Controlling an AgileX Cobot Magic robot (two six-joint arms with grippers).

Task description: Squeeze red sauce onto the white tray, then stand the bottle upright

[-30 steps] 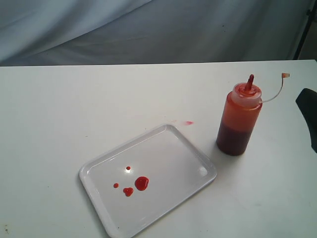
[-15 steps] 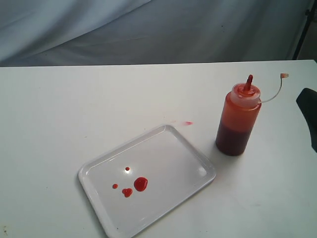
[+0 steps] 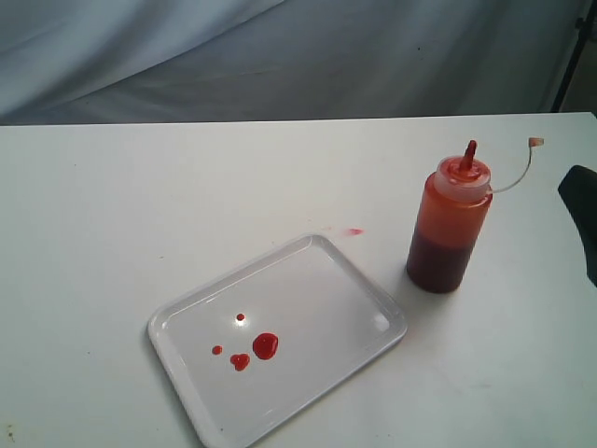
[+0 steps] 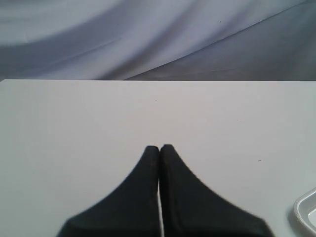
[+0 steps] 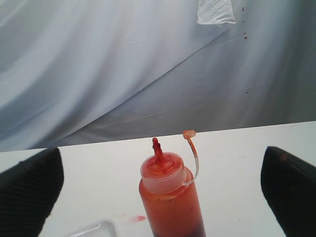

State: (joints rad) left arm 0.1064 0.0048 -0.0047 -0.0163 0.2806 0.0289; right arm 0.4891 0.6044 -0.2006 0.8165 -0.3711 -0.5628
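The bottle (image 3: pixel 447 229) stands upright on the table right of the white tray (image 3: pixel 317 308), its tip cap dangling off its tether. Red sauce (image 3: pixel 265 346) lies on the tray as a few round drops. In the right wrist view the bottle (image 5: pixel 170 200) stands between the wide-apart fingers (image 5: pixel 29 190) of my open right gripper (image 5: pixel 163 195), touching neither. In the exterior view only a dark part of that gripper (image 3: pixel 580 210) shows at the right edge. My left gripper (image 4: pixel 159 148) is shut with nothing in it, over bare table, the tray's corner (image 4: pixel 307 213) off to one side.
A small red smear (image 3: pixel 355 231) marks the table between tray and bottle. A grey cloth backdrop (image 3: pixel 280 56) hangs behind the table's far edge.
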